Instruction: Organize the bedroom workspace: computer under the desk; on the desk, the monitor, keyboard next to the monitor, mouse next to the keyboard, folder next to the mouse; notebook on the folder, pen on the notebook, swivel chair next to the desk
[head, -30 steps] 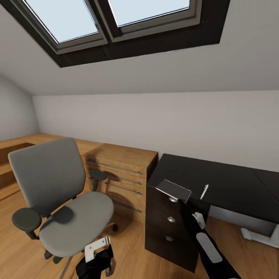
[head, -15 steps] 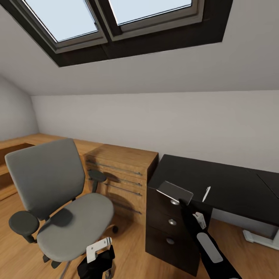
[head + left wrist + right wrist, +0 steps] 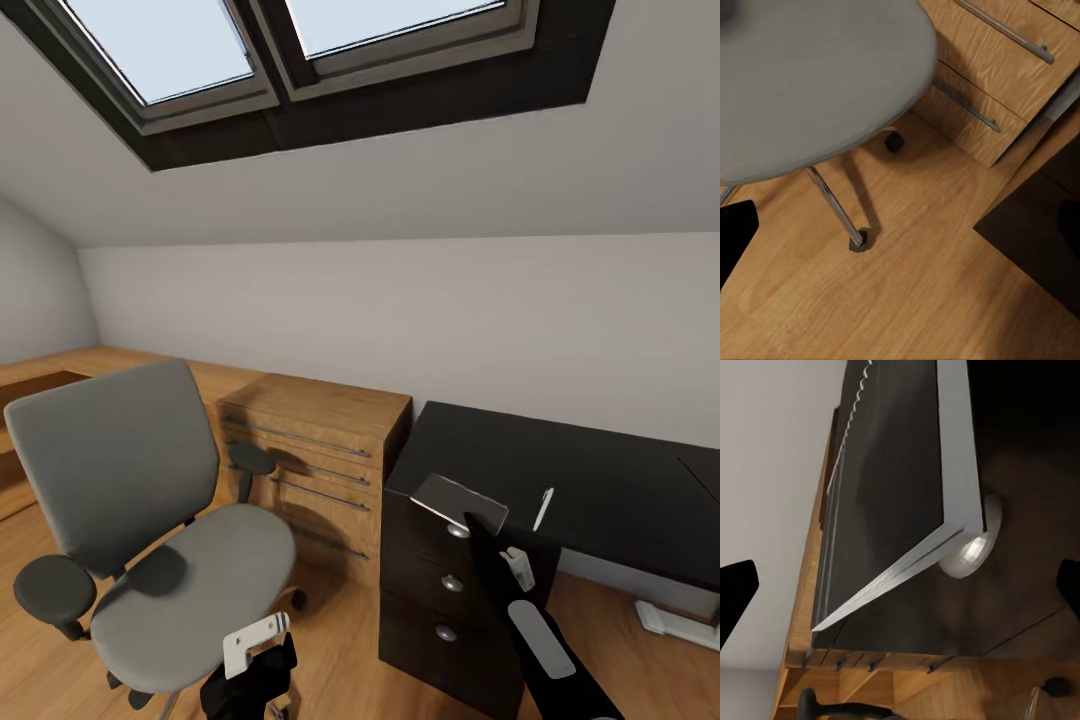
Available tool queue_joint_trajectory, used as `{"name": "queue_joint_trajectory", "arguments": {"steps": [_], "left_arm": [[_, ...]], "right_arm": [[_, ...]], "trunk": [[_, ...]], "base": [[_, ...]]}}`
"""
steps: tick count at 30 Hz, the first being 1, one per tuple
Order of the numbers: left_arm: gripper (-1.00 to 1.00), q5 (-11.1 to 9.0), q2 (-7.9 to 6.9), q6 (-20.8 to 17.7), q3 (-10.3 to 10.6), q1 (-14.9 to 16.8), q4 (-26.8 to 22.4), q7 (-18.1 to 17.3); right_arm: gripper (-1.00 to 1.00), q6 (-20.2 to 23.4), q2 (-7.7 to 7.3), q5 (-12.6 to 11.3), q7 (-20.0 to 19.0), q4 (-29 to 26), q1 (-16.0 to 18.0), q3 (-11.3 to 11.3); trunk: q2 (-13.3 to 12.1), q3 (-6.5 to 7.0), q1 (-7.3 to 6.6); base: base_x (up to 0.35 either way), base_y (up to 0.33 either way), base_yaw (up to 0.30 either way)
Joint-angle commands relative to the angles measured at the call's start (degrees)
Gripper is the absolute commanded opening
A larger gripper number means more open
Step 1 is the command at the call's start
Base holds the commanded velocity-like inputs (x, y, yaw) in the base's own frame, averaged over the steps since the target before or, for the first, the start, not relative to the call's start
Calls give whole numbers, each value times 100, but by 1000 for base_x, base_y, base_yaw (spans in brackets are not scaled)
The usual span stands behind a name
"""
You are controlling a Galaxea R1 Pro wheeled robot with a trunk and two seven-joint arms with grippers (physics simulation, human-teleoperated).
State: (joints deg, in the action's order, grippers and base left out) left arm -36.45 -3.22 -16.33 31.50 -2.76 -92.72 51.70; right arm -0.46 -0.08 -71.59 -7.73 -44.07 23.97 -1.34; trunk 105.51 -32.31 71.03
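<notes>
The swivel chair [image 3: 150, 530] stands on the light wood floor [image 3: 907, 300], its grey seat bare, beside a wooden dresser [image 3: 315, 455] whose drawers are closed. Right of the dresser, the desk [image 3: 570, 480] shows its glossy black tabletop and a dark three-drawer unit [image 3: 440, 590], all drawers closed. The notebook [image 3: 458, 498] sits tilted at the tabletop's front left corner, overhanging the edge above the top drawer knob. The white pen [image 3: 543, 508] lies near it along the front edge. The right claw [image 3: 900, 585] has both fingertips spread wide around the notebook's corner, released. The left claw [image 3: 262, 672] hangs low by the chair; whether it is clenched cannot be told.
</notes>
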Motion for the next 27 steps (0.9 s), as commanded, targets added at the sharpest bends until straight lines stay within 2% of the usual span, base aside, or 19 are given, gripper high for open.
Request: {"name": "queue_joint_trajectory", "arguments": {"steps": [1,17,27], "left_arm": [[100,-20,-4,-27,8,1,-10,32],[100,-20,-4,-28,14,2,-10,33],[100,-20,-4,-28,14,3,-10,33]], "right_arm": [[100,-5,-1,-61,-27,4,3,2],[100,-15,-9,-65,-27,4,3,3],[100,-364,-22,-64,-21,4,3,-2]], "trunk": [[2,-5,0],[2,-5,0],[2,-5,0]], "base": [[27,11,0],[63,35,0],[3,2,0]]}}
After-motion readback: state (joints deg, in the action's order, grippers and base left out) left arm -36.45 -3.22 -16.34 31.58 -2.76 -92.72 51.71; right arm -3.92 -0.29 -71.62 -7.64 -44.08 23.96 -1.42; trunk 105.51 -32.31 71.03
